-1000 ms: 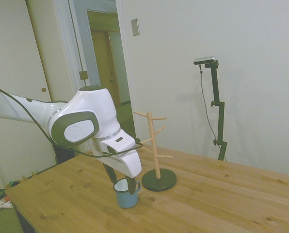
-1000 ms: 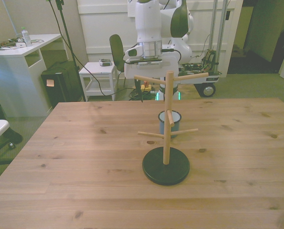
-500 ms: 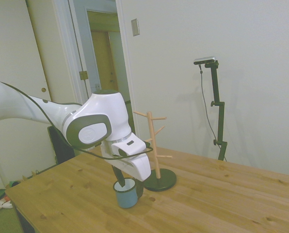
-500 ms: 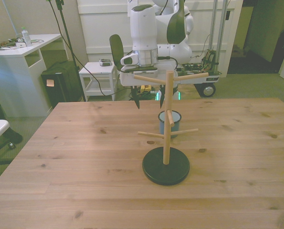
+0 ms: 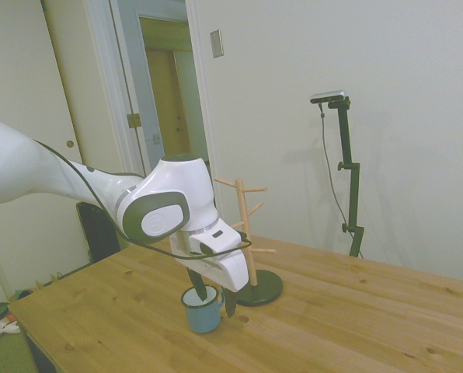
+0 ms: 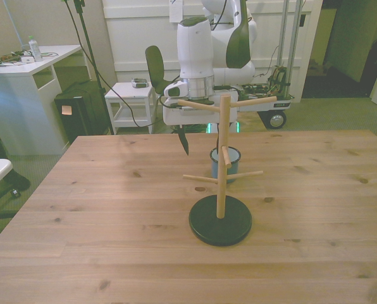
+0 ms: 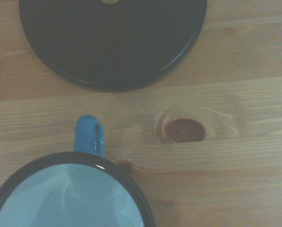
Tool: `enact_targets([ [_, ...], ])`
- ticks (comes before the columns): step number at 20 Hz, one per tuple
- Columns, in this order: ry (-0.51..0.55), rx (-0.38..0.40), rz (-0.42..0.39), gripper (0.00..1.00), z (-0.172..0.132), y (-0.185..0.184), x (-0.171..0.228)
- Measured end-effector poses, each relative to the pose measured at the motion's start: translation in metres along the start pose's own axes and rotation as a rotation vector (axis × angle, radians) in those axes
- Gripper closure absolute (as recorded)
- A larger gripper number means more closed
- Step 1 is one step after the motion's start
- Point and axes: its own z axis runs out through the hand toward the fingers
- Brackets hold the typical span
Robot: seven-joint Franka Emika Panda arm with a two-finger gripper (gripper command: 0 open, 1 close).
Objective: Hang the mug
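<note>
Mug (image 5: 203,310) stands upright beside the rack (image 5: 249,242), ungrasped; the gripper (image 5: 213,296) hovers with fingers spread. Next: centre over the rim, descend, close.

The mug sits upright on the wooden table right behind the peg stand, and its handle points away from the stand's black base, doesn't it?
Not quite. The mug does sit upright on the table near the peg stand, but its handle points toward the stand's black base, not away from it. The wrist view shows this plainly.
</note>
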Motion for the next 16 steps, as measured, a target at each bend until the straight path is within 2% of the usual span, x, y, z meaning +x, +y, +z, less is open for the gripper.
enact_targets([
  [9,-0.012,-0.011,-0.027,0.0,0.018,-0.016,-0.008],
  [10,-0.014,-0.013,-0.028,1.0,0.02,-0.016,-0.008],
  [16,-0.007,-0.01,-0.037,1.0,0.029,-0.024,-0.01],
])
